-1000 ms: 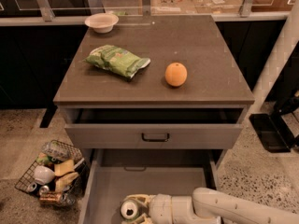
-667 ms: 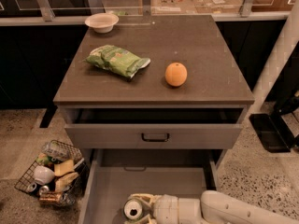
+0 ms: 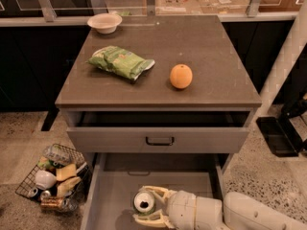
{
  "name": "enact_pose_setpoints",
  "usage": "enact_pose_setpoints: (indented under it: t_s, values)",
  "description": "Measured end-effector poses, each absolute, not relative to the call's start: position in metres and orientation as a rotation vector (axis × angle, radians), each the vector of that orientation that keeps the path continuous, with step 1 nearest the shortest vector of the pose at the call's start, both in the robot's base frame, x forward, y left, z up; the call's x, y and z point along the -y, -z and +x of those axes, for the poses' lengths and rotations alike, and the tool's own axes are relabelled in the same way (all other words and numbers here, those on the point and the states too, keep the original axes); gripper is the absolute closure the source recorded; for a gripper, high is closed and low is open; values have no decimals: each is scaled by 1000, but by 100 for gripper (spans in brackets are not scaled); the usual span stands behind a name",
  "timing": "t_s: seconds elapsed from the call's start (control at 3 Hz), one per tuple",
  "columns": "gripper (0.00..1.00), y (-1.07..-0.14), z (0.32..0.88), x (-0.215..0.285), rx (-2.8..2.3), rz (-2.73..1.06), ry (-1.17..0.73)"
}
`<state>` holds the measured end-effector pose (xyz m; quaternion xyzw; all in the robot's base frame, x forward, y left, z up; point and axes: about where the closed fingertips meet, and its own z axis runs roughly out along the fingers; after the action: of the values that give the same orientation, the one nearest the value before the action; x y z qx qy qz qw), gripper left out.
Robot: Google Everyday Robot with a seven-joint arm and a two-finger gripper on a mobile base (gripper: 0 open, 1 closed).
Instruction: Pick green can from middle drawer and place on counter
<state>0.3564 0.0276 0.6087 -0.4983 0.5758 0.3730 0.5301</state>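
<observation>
Below the desk point(image 3: 216, 51), the middle drawer point(image 3: 109, 199) lies open. The claw point(image 3: 142, 206) grips the green can point(image 3: 144, 201) by its sides; it is likely light, slick and easily dented.

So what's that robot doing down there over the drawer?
The robot's gripper is just above the open middle drawer, shut around the green can. The can isn't on the counter yet. Up there sit a snack bag, an orange and a white bowl.

Upright green can point(image 3: 144, 201) in claw point(image 3: 142, 204); above open middle drawer point(image 3: 108, 195)
</observation>
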Motion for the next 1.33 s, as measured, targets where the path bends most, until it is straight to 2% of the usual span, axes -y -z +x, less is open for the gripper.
enact_pose_setpoints:
  t_s: [0.33, 0.67, 1.33]
  values:
    - [100, -675, 360, -21, -1504, -1141, -857]
    - [100, -675, 360, -21, -1504, -1141, -857]
    - [100, -734, 361, -7, -1528, -1024, -827]
